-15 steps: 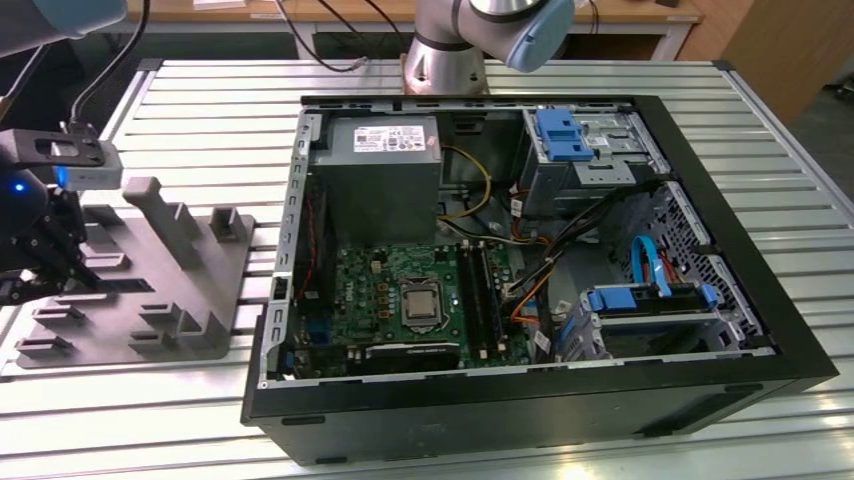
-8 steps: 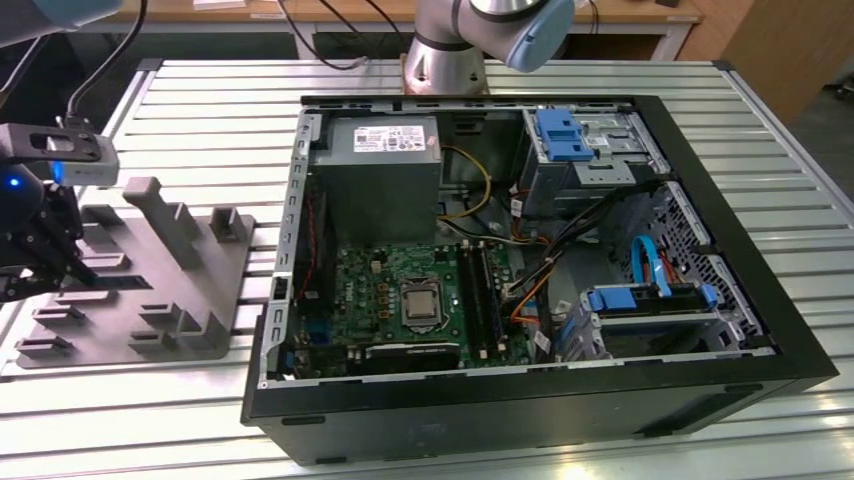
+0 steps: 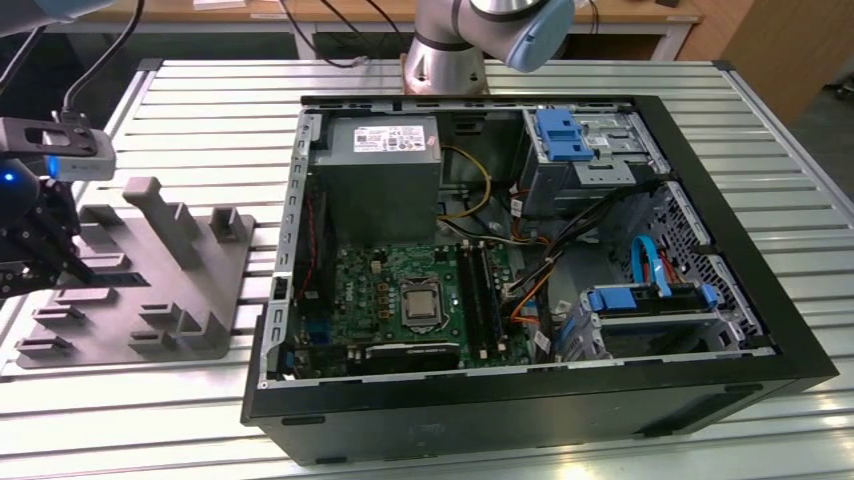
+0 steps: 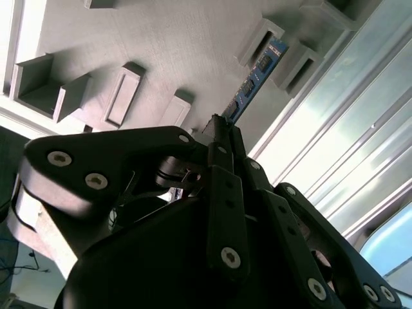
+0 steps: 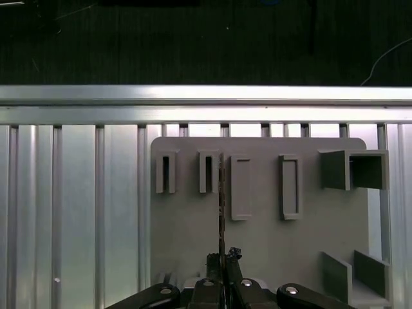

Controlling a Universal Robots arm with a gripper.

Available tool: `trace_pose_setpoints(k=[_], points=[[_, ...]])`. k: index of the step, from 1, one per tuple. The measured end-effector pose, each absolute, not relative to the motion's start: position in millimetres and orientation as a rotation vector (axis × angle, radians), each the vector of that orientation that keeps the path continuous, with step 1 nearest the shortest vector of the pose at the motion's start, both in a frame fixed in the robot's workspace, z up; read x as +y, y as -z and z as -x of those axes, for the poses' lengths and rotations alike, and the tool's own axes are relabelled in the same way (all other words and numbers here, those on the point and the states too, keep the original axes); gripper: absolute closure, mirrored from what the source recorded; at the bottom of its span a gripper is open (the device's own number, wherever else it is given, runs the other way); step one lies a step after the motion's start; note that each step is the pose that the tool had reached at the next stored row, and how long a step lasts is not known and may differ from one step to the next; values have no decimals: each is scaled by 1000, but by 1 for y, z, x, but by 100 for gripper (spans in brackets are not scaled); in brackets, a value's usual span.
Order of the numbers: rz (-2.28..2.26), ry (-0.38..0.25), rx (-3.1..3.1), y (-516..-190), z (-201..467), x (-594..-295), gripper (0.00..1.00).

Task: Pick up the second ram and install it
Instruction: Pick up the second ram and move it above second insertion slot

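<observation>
Pick-up step, by the look of it. Slim, flat, green-blue second ram [image 4: 257, 74] pinched at one end by black two-finger gripper [image 4: 222, 125], jaws closed narrow on the board's faces. Held over grey moulded holder tray [image 4: 161, 38]; far end possibly seated in a slot, hard to tell. Straight, square lift called for.

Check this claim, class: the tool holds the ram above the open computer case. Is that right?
Not quite. The tool does hold the ram, but over the grey holder beside the case, not above the case. The exterior view shows the tool at the holder, on that view's left.
</observation>
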State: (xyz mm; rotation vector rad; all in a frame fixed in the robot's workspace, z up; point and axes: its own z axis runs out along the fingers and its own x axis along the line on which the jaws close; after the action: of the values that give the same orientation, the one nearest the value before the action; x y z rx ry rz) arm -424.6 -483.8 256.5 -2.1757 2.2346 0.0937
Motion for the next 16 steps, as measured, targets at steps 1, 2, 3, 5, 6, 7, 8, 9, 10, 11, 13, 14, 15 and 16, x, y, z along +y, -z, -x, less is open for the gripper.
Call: trace_pose_setpoints(k=[1,2,3,5,6,7,8,9,10,11,13,14,15,16], points=[[2176,-94,2235,-257,425,-484,86],[2175,-94,2234,-258,425,-484,86],[2175,-94,2234,-259,425,-484,86],[2175,-95,2234,-261,425,-484,86],[2175,-95,2234,-262,425,-484,86],[2175,-95,2234,-263,425,-484,86],[2175,-96,2234,-264,425,-484,86],[2175,-96,2233,-264,425,-484,86],[2175,-96,2233,-265,425,-484,86],[2174,-97,2233,-266,425,-484,86],[2174,-97,2233,-267,425,-484,86],[2174,-97,2233,-268,425,-484,86],[2174,-97,2233,-269,425,-484,86],[2174,-97,2233,-269,425,-484,86]])
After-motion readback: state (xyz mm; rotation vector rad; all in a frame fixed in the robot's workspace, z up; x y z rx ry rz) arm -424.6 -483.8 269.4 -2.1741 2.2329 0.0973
